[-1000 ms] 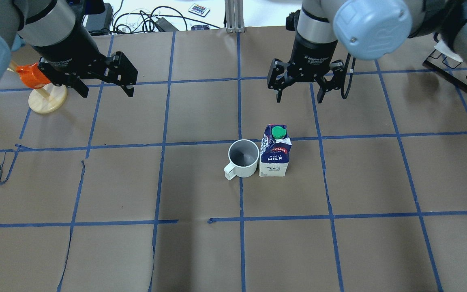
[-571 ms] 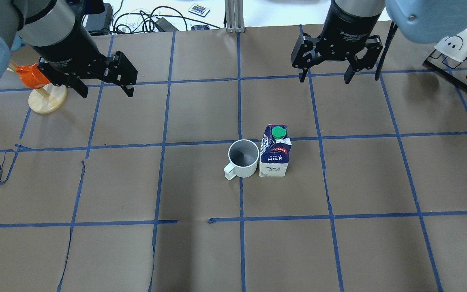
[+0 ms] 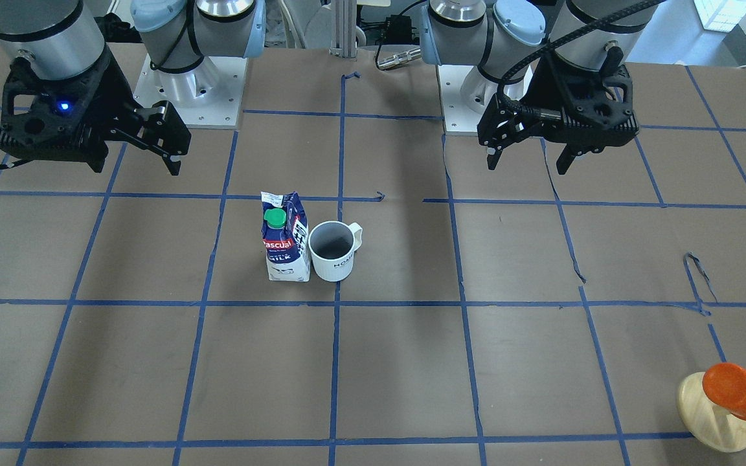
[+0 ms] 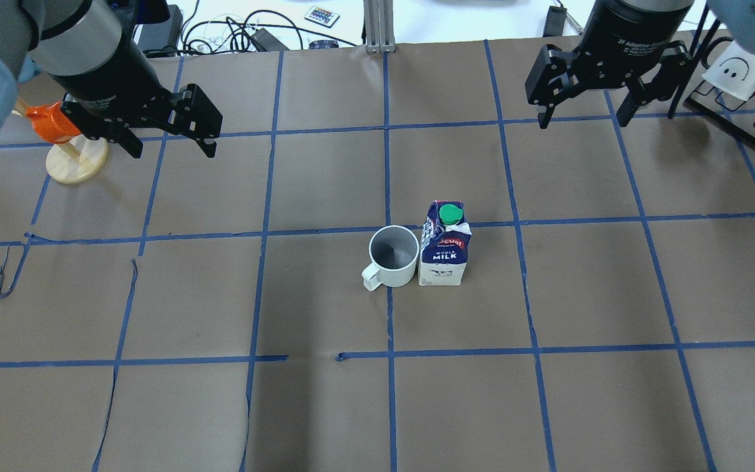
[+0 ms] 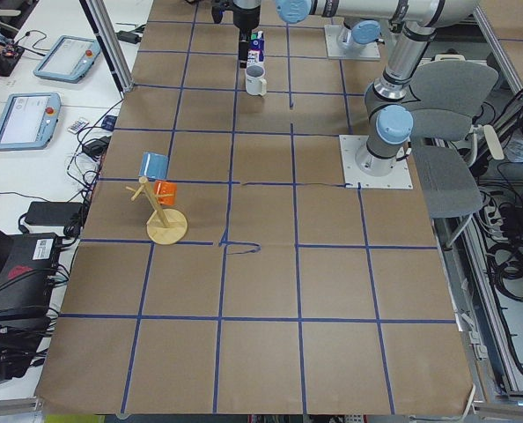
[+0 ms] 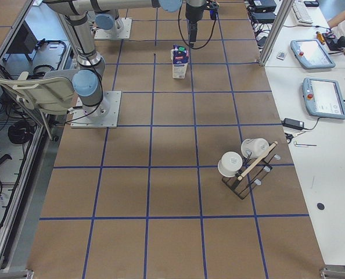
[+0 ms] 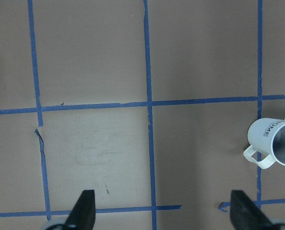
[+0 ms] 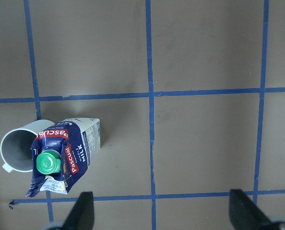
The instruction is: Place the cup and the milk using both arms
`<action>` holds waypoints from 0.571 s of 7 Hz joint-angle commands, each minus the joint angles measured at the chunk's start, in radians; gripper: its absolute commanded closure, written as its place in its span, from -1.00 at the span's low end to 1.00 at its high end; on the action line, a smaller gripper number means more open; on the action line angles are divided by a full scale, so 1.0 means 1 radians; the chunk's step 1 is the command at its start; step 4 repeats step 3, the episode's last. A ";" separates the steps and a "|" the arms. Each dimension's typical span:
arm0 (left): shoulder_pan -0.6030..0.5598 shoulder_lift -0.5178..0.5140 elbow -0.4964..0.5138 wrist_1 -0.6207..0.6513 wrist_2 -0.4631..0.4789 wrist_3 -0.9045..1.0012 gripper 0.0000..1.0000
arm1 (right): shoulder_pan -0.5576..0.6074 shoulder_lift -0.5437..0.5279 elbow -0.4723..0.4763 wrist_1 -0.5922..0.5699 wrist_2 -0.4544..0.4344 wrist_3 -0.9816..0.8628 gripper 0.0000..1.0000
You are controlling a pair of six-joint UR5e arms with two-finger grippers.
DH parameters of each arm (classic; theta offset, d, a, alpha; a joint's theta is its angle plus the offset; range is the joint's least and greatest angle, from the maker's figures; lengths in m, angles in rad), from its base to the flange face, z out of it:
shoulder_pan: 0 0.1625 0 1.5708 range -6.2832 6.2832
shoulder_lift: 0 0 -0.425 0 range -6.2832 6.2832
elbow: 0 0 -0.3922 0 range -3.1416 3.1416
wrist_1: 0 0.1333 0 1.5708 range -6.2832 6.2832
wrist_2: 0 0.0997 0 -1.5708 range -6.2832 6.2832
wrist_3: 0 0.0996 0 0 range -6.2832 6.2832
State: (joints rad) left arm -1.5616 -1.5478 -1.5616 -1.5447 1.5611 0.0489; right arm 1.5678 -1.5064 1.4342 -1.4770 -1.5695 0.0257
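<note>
Right pincer [image 4: 581, 122] has drawn away from milk [image 4: 444, 257].

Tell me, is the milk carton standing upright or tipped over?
Upright. The milk stands on its base, with its green cap on top, close beside the cup.

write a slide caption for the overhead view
Open left tool and open right tool hang clear of the cup and milk, standing upright side by side.
</note>
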 commanded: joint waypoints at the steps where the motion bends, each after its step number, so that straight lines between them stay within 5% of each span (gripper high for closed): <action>1: 0.000 0.000 0.000 0.000 0.001 0.000 -1.00 | -0.002 -0.003 0.000 0.001 -0.001 -0.001 -1.00; 4: 0.000 0.000 0.000 0.000 0.001 0.000 -1.00 | -0.002 -0.012 -0.001 0.001 0.012 -0.001 -1.00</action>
